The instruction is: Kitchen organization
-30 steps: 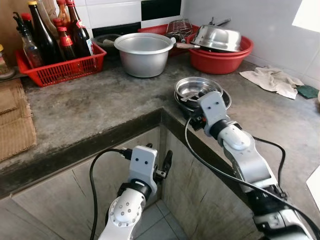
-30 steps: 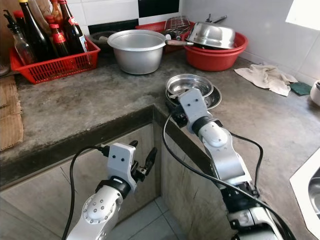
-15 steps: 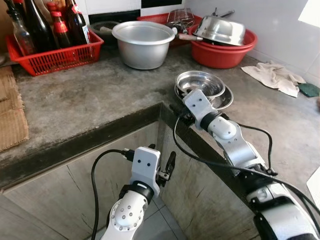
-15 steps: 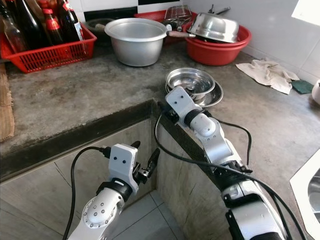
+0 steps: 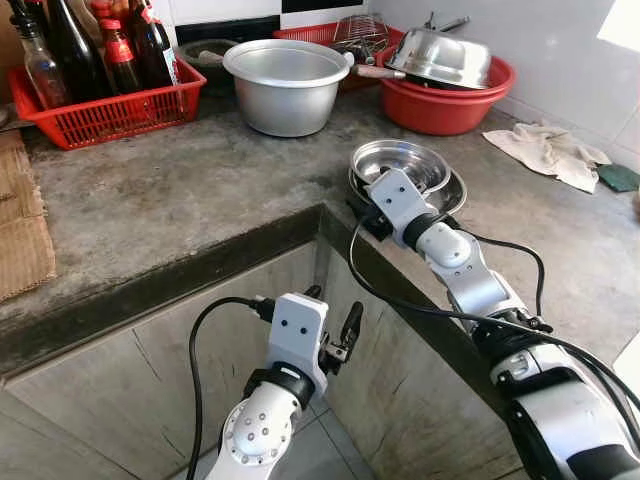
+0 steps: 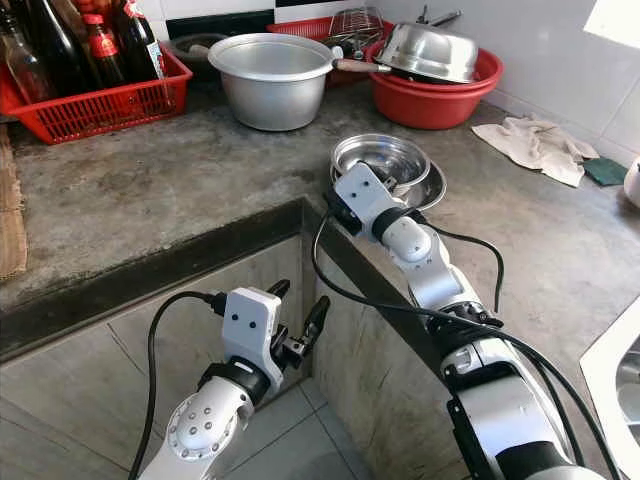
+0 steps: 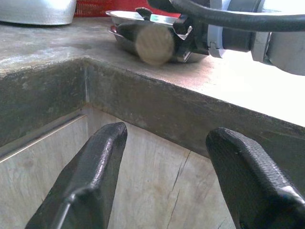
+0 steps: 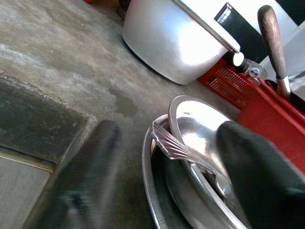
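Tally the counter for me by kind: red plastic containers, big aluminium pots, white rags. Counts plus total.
Red plastic containers: 3 (bottle basket, back basket, basin)
Big aluminium pot: 1
White rag: 1
Total: 5

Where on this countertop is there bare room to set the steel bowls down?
Bare: the concrete between the red bottle basket, the big aluminium pot and the counter's corner edge; also the stretch between the stacked steel bowls and the rag. Crowded: the back wall, with the red basin.
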